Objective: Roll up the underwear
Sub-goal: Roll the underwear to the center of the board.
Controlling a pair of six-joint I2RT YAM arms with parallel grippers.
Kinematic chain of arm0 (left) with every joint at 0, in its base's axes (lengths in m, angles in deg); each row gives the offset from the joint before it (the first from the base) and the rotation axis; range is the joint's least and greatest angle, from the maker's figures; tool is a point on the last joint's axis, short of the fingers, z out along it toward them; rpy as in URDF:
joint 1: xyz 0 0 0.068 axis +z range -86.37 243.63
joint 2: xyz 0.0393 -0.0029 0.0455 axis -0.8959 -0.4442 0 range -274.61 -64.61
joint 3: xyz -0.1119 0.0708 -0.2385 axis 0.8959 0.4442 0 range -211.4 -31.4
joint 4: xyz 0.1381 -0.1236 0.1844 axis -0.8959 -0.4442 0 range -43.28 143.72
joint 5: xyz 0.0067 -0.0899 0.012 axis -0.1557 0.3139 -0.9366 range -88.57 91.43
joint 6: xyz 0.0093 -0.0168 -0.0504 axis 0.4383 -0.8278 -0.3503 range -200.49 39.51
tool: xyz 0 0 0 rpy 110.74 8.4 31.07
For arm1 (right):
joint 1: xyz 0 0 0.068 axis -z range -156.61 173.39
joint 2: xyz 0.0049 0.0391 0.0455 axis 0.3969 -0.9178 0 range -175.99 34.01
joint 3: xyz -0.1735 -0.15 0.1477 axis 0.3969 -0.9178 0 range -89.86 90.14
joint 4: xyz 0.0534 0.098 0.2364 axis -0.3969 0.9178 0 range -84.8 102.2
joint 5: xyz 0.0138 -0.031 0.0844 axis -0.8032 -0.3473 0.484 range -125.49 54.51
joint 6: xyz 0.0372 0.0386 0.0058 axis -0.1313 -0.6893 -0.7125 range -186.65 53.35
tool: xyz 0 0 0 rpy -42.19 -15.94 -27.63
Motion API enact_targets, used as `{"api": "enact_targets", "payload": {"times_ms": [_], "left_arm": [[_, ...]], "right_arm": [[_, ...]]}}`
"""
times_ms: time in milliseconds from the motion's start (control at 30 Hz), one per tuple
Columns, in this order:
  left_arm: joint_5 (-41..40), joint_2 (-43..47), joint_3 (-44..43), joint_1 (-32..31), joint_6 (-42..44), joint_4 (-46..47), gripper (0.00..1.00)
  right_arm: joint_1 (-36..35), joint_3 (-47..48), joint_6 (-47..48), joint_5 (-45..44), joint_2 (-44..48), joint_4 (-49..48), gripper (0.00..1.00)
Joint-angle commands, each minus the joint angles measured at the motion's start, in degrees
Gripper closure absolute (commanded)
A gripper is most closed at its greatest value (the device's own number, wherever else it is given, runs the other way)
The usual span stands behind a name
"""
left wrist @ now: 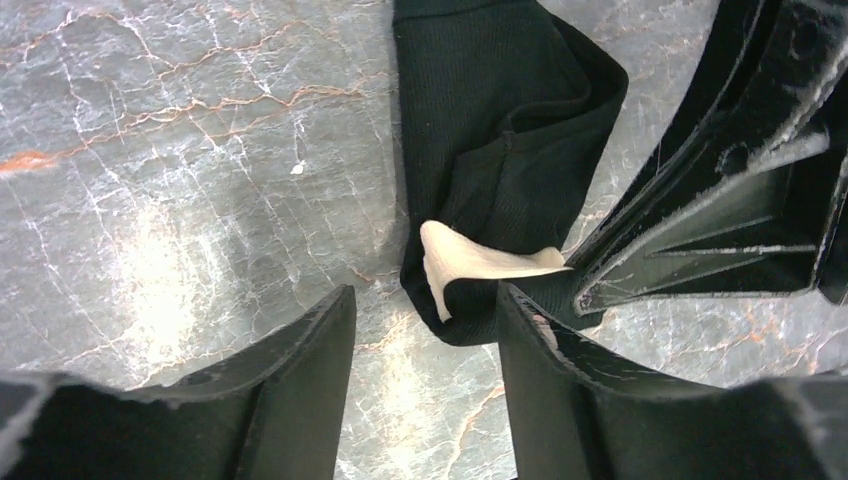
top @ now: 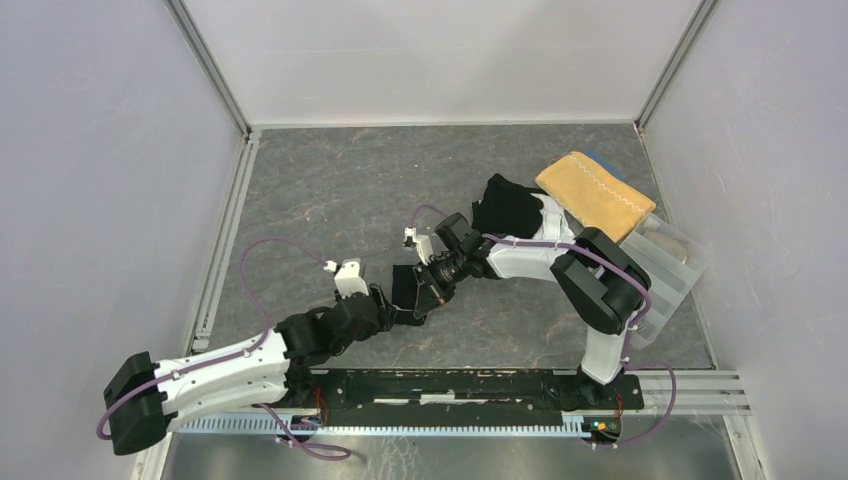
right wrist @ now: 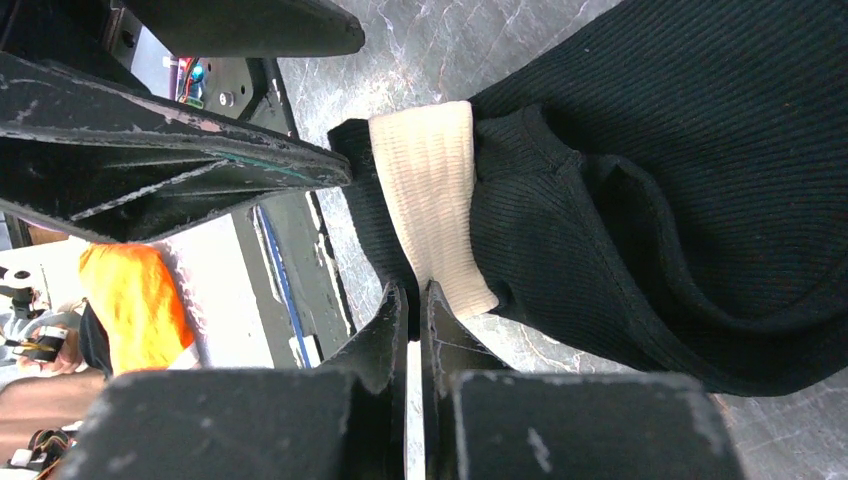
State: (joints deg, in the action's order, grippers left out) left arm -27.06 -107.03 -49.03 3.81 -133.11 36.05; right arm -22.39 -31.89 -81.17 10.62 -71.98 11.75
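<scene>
— Right gripper [right wrist: 415, 300]?
— Pinched tight on the black underwear [right wrist: 650, 180], at the edge by its white lining [right wrist: 425, 190].
— Left gripper [left wrist: 425, 297]?
— Jaws were found spread, with the garment's corner between them. The garment was seen folded on the grey table [top: 330, 190], mid-table, between both arms.

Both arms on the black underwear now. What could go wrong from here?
1. The right gripper has its jaws shut on only the edge of the black ribbed cloth underwear, beside its cream lining patch; that thin pinch may slip.
2. The left gripper, jaws open, sits very close to the right one; closing or turning could make them collide.
</scene>
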Motion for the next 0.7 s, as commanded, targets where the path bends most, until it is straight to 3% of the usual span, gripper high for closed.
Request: {"api": "enact_targets", "payload": {"times_ms": [0, 200, 667], "left_arm": [[-5.09, -1.89, -3.64, 0.05, -8.08, -1.36, 0.36], [-3.03, -3.72, -2.69, 0.1, -10.5, 4.67, 0.32], [-1.29, -15.25, -4.8, 0.25, -13.67, 5.3, 0.57]], "right_arm": [[0.28, 0.34, 0.8, -2.69, -0.16, -0.28, 1.0], [0.24, -0.14, 1.25, -3.12, 0.22, -0.13, 1.0], [0.22, -0.85, 1.92, -4.09, 0.88, -0.2, 1.0]]}}
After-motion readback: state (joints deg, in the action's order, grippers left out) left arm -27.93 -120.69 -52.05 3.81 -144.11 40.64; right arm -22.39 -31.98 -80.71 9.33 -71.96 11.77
